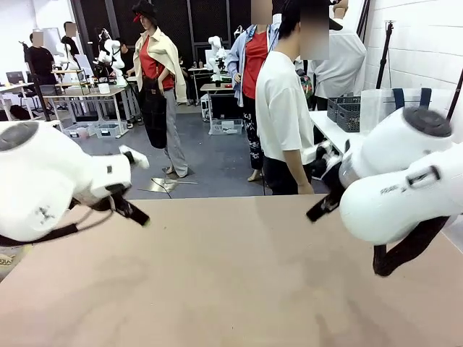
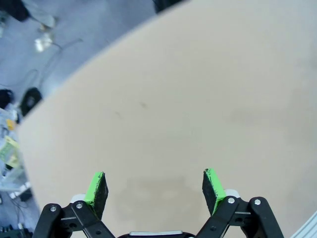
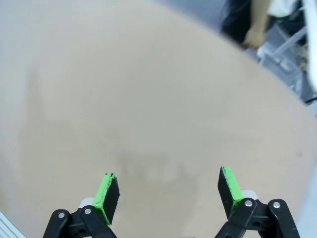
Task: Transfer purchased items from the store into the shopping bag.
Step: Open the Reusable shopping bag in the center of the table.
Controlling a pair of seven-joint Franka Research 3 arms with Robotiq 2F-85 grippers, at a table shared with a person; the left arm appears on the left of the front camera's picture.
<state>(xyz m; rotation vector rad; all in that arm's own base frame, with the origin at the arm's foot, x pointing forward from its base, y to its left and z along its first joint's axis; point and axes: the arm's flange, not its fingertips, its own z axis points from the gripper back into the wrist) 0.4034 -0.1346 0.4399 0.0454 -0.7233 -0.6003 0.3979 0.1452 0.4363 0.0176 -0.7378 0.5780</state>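
**Status of the work area**

1. Left gripper [image 2: 153, 181]: jaws were spread wide. Nothing lay between the green pads [image 2: 97, 184]. It hung above the table [image 1: 231, 275], over the bare top on the table's left half.
2. Right gripper [image 3: 168, 179]: jaws were likewise spread wide and held nothing. It hung above the table's right half, facing down at the bare top.
3. Left arm [image 1: 51, 181] and right arm [image 1: 405, 181]: each was raised over its own side of the table, well apart from the other.

**Position of the task items**

1. The store [image 1: 346, 114], a dark grey lattice basket, stood on a side surface beyond the table's far right corner.
2. The shopping bag [image 1: 380, 108], translucent with dark blue handles, stood upright just beside the store, also beyond the table's far right corner.
3. The purchased items could not be made out; the store's contents were too small to tell.
4. A person [image 1: 282, 108] stood at the table's far edge, turned toward the store, one hand [image 3: 255, 35] hanging just past that edge.

**Progress**

Judged from this layout, no transfer had begun. Neither the store nor the shopping bag was on the table, and both were well apart from either gripper. Both probably had to be brought onto the table before any picking. The whole transfer was left to do.
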